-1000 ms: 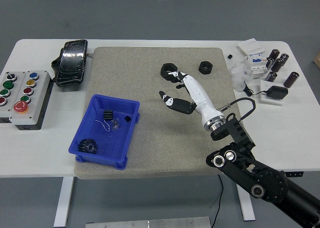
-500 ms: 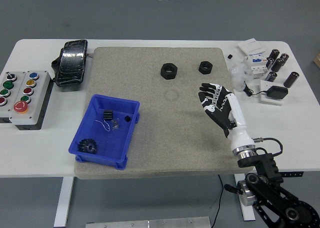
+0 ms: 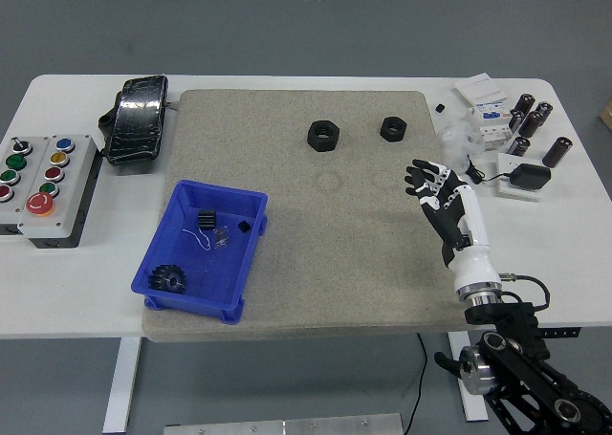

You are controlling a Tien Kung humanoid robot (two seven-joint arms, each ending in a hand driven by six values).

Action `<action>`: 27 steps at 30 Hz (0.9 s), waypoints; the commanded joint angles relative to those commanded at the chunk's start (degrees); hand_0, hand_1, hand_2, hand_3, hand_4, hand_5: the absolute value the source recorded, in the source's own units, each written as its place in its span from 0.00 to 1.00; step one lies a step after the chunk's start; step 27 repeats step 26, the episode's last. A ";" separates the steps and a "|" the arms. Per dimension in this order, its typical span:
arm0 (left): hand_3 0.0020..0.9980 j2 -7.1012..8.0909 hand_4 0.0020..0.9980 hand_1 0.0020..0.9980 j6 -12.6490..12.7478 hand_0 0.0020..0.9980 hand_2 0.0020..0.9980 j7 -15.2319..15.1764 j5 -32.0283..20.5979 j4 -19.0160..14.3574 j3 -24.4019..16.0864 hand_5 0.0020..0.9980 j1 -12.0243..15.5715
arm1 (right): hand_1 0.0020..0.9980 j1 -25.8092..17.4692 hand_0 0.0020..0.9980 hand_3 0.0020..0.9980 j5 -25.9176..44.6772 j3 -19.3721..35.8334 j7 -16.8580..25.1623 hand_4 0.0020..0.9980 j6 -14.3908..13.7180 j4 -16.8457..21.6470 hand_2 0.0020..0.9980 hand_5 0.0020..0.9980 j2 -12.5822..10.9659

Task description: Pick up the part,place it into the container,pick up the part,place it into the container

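Observation:
Two black hex nuts lie on the grey mat: a larger nut (image 3: 324,135) near the mat's far middle and a smaller nut (image 3: 393,128) to its right. The blue container (image 3: 204,248) sits at the mat's left front, holding a black gear (image 3: 172,281) and a few small black parts (image 3: 207,218). My right hand (image 3: 430,184) is white and black, raised over the mat's right edge, its fingers spread and holding nothing. It is well in front of and to the right of both nuts. My left arm does not show.
A button box (image 3: 43,184) stands at the table's left edge, with a black wrapped pack (image 3: 137,118) behind it. At the far right are black cylinders (image 3: 532,119), a white breaker (image 3: 488,110) and a black adapter (image 3: 528,178) with its cord.
My right hand has drawn back from the larger nut toward the right and the near edge, empty. The nuts and the container have not moved.

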 joint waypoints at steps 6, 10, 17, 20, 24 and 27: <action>0.63 -0.04 0.71 0.57 0.05 0.66 0.58 -0.41 -0.02 0.00 -0.16 0.40 -0.40 | 0.69 0.25 0.68 0.65 -0.13 0.37 0.10 0.76 -0.57 0.66 0.67 0.48 -0.66; 0.63 0.11 0.71 0.57 0.16 0.66 0.58 -0.70 -0.49 0.00 0.39 0.40 -0.74 | 0.69 0.52 0.68 0.65 -0.07 0.35 0.14 0.76 -0.63 0.64 0.67 0.48 -0.96; 0.63 0.50 0.72 0.57 0.19 0.66 0.58 -0.71 0.05 0.00 -0.78 0.40 -1.54 | 0.69 0.96 0.68 0.65 0.55 0.00 0.95 0.76 -2.26 1.54 0.67 0.48 -1.14; 0.63 0.84 0.72 0.57 0.26 0.66 0.58 -0.97 -0.84 0.00 -0.06 0.40 -2.01 | 0.68 0.94 0.68 0.65 0.63 0.17 1.01 0.76 -2.61 1.77 0.67 0.47 -1.27; 0.63 1.06 0.71 0.57 0.26 0.66 0.58 -1.15 -1.59 0.00 0.54 0.40 -2.48 | 0.68 0.93 0.68 0.65 0.53 0.70 0.99 0.76 -2.69 1.81 0.67 0.47 -1.14; 0.63 1.05 0.71 0.57 0.23 0.66 0.58 -1.12 -1.24 0.00 0.30 0.40 -2.65 | 0.68 0.93 0.68 0.65 0.48 1.14 0.99 0.76 -2.68 1.81 0.67 0.47 -0.94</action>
